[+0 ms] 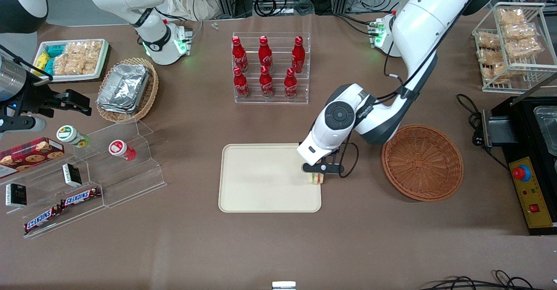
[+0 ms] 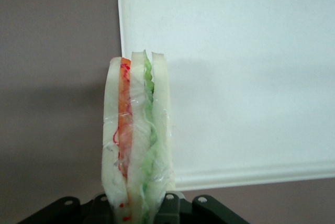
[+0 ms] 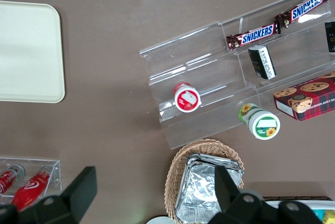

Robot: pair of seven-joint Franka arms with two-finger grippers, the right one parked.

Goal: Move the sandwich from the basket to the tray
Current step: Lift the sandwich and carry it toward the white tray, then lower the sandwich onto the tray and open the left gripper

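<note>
My left gripper (image 1: pixel 316 177) is shut on the sandwich (image 1: pixel 316 178), a wedge of white bread with orange-red and green layers in clear wrap. It hangs at the edge of the cream-beige tray (image 1: pixel 261 181) that faces the basket. In the left wrist view the sandwich (image 2: pixel 137 140) stands upright between my fingers, over the tray's rim (image 2: pixel 251 174) and the brown table. The round reddish-brown wicker basket (image 1: pixel 422 161) sits beside the tray, toward the working arm's end, with nothing in it.
A clear rack of red cola bottles (image 1: pixel 270 68) stands farther from the front camera than the tray. A clear stepped display (image 1: pixel 87 177) with snack bars and cups and a paler basket of foil containers (image 1: pixel 126 88) lie toward the parked arm's end. A wire rack of bagged snacks (image 1: pixel 511 42) and a black machine (image 1: pixel 531 151) lie toward the working arm's end.
</note>
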